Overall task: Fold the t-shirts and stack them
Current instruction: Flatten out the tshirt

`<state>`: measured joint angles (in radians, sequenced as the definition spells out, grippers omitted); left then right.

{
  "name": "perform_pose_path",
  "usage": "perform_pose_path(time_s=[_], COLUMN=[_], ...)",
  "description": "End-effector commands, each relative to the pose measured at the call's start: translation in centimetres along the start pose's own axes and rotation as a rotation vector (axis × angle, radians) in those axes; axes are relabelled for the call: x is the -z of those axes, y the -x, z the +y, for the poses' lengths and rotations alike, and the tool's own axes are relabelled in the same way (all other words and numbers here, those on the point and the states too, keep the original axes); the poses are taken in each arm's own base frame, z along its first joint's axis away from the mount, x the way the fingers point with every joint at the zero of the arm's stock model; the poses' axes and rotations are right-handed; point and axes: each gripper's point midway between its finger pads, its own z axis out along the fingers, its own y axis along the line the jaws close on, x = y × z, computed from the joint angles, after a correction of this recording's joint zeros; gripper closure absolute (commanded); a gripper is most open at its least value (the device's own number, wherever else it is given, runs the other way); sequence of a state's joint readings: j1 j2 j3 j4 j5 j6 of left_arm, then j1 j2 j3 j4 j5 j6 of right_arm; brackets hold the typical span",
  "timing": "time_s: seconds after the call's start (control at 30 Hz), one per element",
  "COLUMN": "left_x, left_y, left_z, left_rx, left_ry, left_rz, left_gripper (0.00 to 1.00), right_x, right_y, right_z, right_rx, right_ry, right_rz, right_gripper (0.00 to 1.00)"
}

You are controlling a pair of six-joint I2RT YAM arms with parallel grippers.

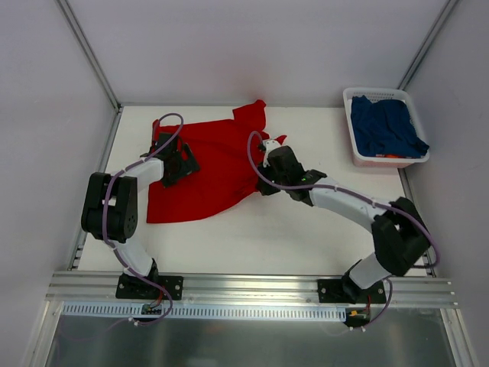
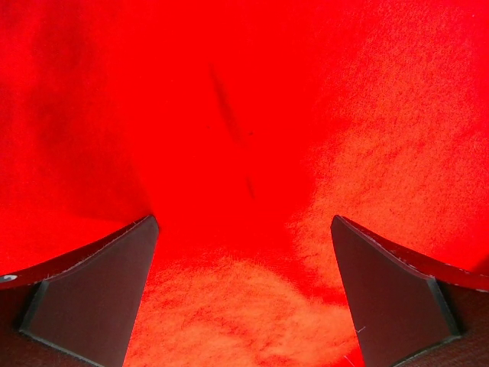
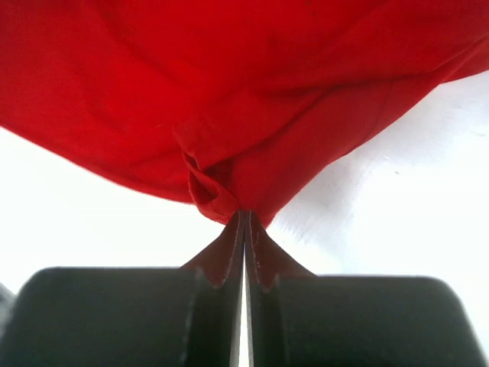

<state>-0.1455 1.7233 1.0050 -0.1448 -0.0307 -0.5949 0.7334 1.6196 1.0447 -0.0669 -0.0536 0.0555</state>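
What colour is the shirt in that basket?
The shirt is dark navy blue, clearest in the top view.

1. Lower left of the top view: the left arm point(image 1: 114, 206) has chunky black joints with white links between.
2. Lower right, the right arm point(image 1: 348, 202) wears the same black and white.
3. A purple cable point(image 1: 250, 157) loops along each arm.
4. Black base plates point(image 1: 149, 287) sit at the bottom edge.
5. Left gripper point(image 2: 244, 220): dark grey wedge fingers point(image 2: 92, 298) with pale, scuffed edges.
6. Right gripper point(image 3: 244, 218): black blocky fingers point(image 3: 114, 313) tapering to thin tips.
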Motion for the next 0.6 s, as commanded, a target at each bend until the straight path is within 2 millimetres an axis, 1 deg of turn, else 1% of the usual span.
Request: perform_pose_path(time_s=[0.0, 0.03, 0.07, 0.1, 0.13, 0.17, 0.2, 0.27, 0.3, 0.33, 0.37, 0.4, 0.47, 0.53, 0.57], left_x=[0.1, 0.1, 0.2, 0.2, 0.2, 0.3, 0.3, 0.4, 0.4, 0.5, 0.5, 0.5, 0.6, 0.6, 0.7], left_y=[-0.5, -0.6, -0.5, -0.4, -0.5, -0.5, -0.4, -0.3, -0.4, -0.4, -0.4, -0.4, -0.5, -0.6, -0.6], left_z=[-0.5, -0.5, -0.6, -0.6, -0.5, -0.5, -0.6, -0.6, -0.6, -0.6, -0.6, -0.6, -0.5, -0.5, -0.5], left_rx=[-0.004, -0.005, -0.007, -0.007, -0.007, -0.01, -0.009, -0.012, -0.013, -0.013, -0.014, -0.014, -0.014, -0.016, -0.017], left_ry=[-0.018, -0.017, -0.019, -0.019, -0.019, -0.019, -0.021, -0.023, -0.024, -0.023, -0.024, -0.026, -0.025, -0.028, -0.028], left_rz=[0.011, 0.012, 0.009, 0.007, 0.007, 0.007, 0.004, 0.002, 0.002, 0.004, 0.002, 0.002, 0.005, 0.005, 0.005], left_gripper=[0.01, 0.01, 0.01, 0.01, 0.01, 0.01, 0.01, 0.01, 0.01, 0.01, 0.01, 0.01, 0.01, 0.01, 0.01], right_x=[4.2, 4.9, 6.2, 6.8, 7.1, 7.6, 8.7, 9.3, 10.2, 10.3, 10.6, 11.3, 11.8, 12.8, 13.1], right_y=[1.5, 1.5, 1.8, 1.6, 0.8, 0.6, 0.7, -0.7, -0.7, -1.5, -1.9, -2.2, -3.6, -3.9, -4.8], right_z=[0.0, -0.1, -0.1, -0.2, -0.6, -0.9, -0.9, -1.8, -1.8, -2.2, -2.4, -2.4, -2.8, -2.9, -3.1], right_rx=[0.017, 0.012, 0.007, 0.002, -0.014, -0.021, -0.026, -0.048, -0.056, -0.062, -0.078, -0.082, -0.101, -0.114, -0.12], right_ry=[-0.045, -0.053, -0.06, -0.062, -0.075, -0.092, -0.092, -0.123, -0.12, -0.129, -0.138, -0.137, -0.158, -0.161, -0.174], right_rz=[-0.091, -0.102, -0.129, -0.137, -0.13, -0.14, -0.162, -0.15, -0.17, -0.16, -0.159, -0.164, -0.149, -0.169, -0.153], right_gripper=[1.0, 1.0, 1.0, 1.0, 1.0, 1.0, 1.0, 1.0, 1.0, 1.0, 1.0, 1.0, 1.0, 1.0, 1.0])
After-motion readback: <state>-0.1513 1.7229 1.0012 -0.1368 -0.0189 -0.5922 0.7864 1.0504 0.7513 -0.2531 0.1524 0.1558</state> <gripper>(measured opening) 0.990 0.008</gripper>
